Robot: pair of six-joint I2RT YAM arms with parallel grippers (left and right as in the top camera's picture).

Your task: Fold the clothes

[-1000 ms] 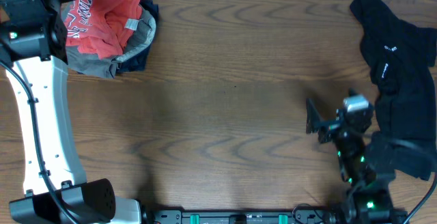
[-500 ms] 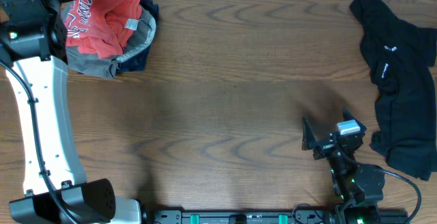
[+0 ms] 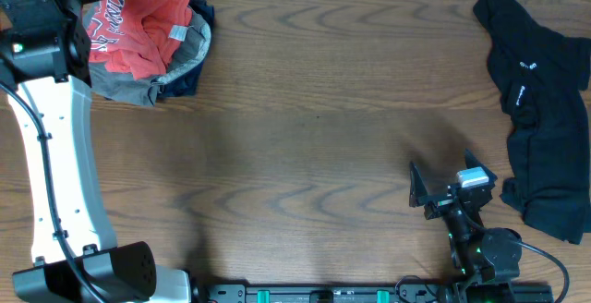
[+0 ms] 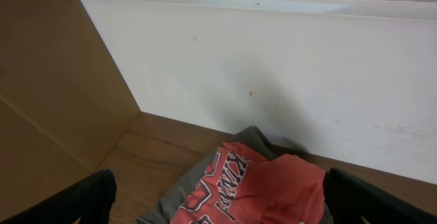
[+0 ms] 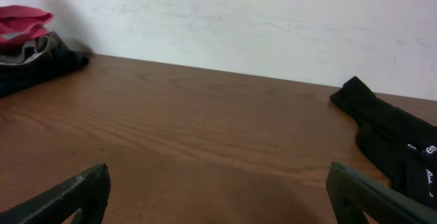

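A coral-red T-shirt point(image 3: 138, 28) with white-and-dark lettering lies crumpled on grey-khaki shorts point(image 3: 129, 85) and a navy piece point(image 3: 187, 74) at the table's far left corner. It also shows in the left wrist view point(image 4: 263, 190). My left gripper point(image 4: 218, 200) is open and empty, held above that pile. A black shirt point(image 3: 540, 109) lies spread along the right edge; it also shows in the right wrist view point(image 5: 396, 138). My right gripper point(image 3: 443, 178) is open and empty, low near the front edge, just left of the black shirt's bottom.
The brown wooden table point(image 3: 314, 155) runs between the two piles. A white wall point(image 5: 239, 19) stands behind the far edge. A cardboard panel point(image 4: 48, 74) stands at the far left. The left arm's white link point(image 3: 55, 174) runs down the left side.
My right arm has drawn back toward the front edge and away from the black shirt, coming to rest in the last half second. The left arm and the clothes have not moved.
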